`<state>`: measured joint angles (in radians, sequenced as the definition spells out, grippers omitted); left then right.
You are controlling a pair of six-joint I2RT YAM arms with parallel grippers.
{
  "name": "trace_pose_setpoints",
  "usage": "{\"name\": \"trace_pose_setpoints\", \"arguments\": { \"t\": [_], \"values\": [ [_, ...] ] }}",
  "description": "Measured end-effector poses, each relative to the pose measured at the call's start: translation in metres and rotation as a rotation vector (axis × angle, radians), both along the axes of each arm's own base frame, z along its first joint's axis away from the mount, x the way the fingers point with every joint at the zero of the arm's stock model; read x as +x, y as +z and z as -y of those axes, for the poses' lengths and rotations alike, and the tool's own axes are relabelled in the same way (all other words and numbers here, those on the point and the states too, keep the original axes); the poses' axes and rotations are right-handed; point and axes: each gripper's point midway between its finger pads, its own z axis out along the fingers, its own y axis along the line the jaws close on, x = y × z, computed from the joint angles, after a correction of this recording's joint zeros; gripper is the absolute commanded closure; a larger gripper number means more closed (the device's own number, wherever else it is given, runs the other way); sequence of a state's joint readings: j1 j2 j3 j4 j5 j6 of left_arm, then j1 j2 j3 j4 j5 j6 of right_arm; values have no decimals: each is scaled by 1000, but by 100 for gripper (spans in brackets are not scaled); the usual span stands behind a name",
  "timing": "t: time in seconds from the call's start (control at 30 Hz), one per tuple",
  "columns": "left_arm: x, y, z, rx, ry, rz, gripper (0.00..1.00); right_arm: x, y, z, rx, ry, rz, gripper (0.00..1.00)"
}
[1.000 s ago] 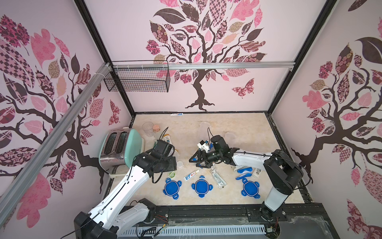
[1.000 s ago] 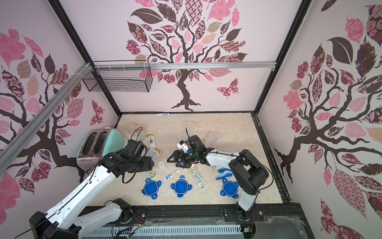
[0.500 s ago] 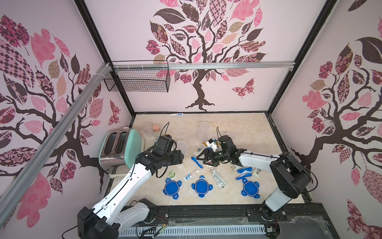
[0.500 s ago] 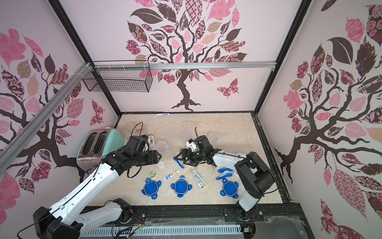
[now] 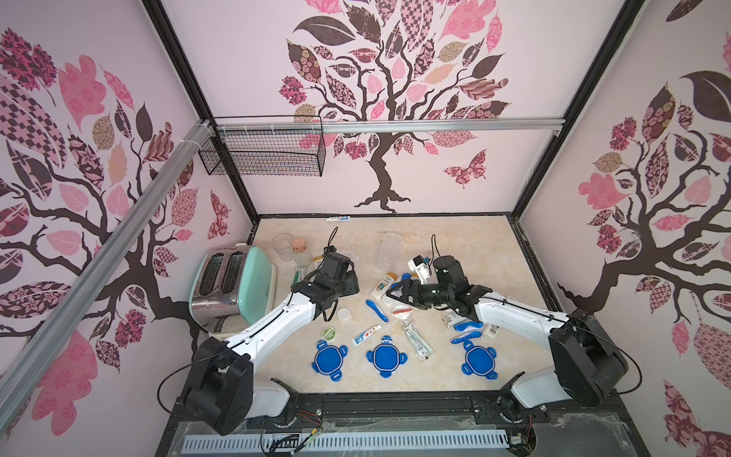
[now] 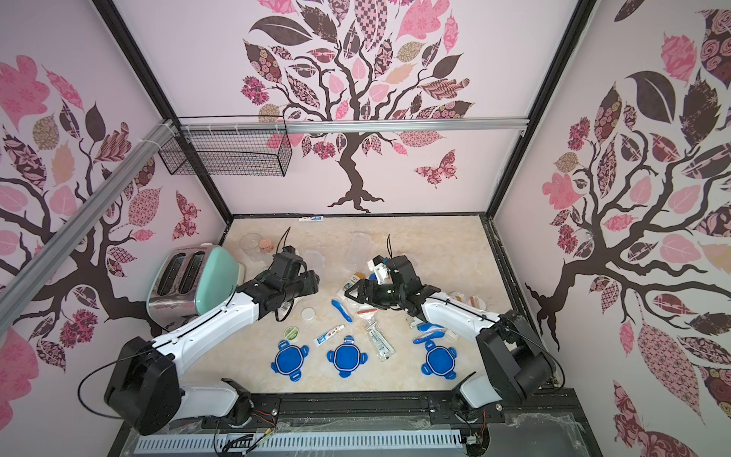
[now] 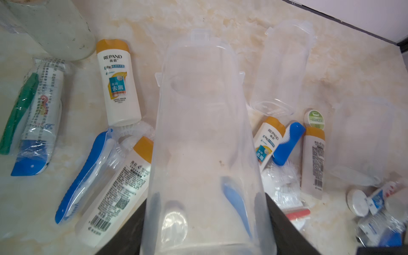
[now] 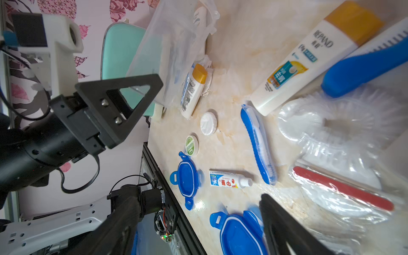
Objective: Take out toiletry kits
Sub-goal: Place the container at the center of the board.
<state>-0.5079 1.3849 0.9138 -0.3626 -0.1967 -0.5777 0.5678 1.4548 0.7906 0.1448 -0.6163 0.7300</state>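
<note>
**Cell seen from above and from both wrists.** The marble-patterned table [image 5: 474, 245] carries a mint-green toaster [image 5: 233, 289] at its left edge.

- **Grippers.**
  - The left gripper [image 7: 207, 225] is clamped on a clear canister [image 7: 198, 121]. One black finger sits on each side of its base end, and the open mouth points away from the wrist.
  - The right gripper [image 5: 395, 295] hangs low over the middle of the table. Its triangular fingers [image 8: 119, 106] are spread wide with nothing between them.
- **Other containers.**
  - A second canister [image 5: 389, 249] lies lidless on its side toward the back.
  - A round clear glass stands upright just right of the toaster's back end, beside a cork-stoppered jar [image 5: 300, 247].
  - Three blue clip lids [image 5: 386, 356] lie in a row along the front edge.
- **Kit items, loose on the table between the two grippers.**
  - These are a white bottle [image 5: 383, 285] with a yellow cap, a blue toothbrush [image 5: 377, 310] and a long clear-wrapped packet [image 5: 417, 344].
  - With them lie a red-striped packet [image 5: 400, 311], a toothpaste tube [image 5: 366, 335], a green-topped tub [image 5: 328, 332] and a white tub [image 5: 343, 313].
  - Further bottles [image 7: 119, 88] lie just beside the held canister.
  - More blue brushes [image 5: 466, 332] lie under the right forearm.
- **Uncertain.** A blue shape [image 7: 236, 207] and a pale disc [image 7: 174, 223] show through the held canister's wall. Whether they sit inside it or on the table behind cannot be told.
</note>
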Motion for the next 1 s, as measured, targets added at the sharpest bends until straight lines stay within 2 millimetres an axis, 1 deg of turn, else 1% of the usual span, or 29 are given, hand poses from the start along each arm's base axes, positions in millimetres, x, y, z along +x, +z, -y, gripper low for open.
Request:
{"name": "trace_pose_setpoints", "arguments": {
  "t": [0.07, 0.17, 0.23, 0.33, 0.43, 0.57, 0.67, 0.8, 1.0],
  "values": [
    [10, -15, -1, 35, 19, -6, 90, -2, -5, 4, -19, -4, 1, 12],
    [19, -39, -3, 84, 33, -36, 85, -4, -9, 7, -39, -7, 6, 11],
    [26, -49, -2, 109, 37, -38, 83, -4, -9, 8, -46, -5, 11, 11],
    [38, -49, 1, 120, 41, -17, 77, -4, -10, 9, -56, -5, 18, 11],
    [44, -51, 1, 133, 44, -13, 70, -4, -8, 10, -61, -7, 29, 11],
    [48, -55, 1, 150, 51, -14, 56, -4, -8, 10, -63, -7, 34, 11],
    [50, -57, 0, 164, 55, -21, 47, -4, -8, 10, -63, -7, 35, 11],
    [50, -61, -3, 174, 61, -33, 43, -4, -9, 10, -63, -7, 34, 11],
    [49, -66, -5, 185, 63, -57, 32, -3, -11, 10, -67, -6, 28, 10]
  ]
}}
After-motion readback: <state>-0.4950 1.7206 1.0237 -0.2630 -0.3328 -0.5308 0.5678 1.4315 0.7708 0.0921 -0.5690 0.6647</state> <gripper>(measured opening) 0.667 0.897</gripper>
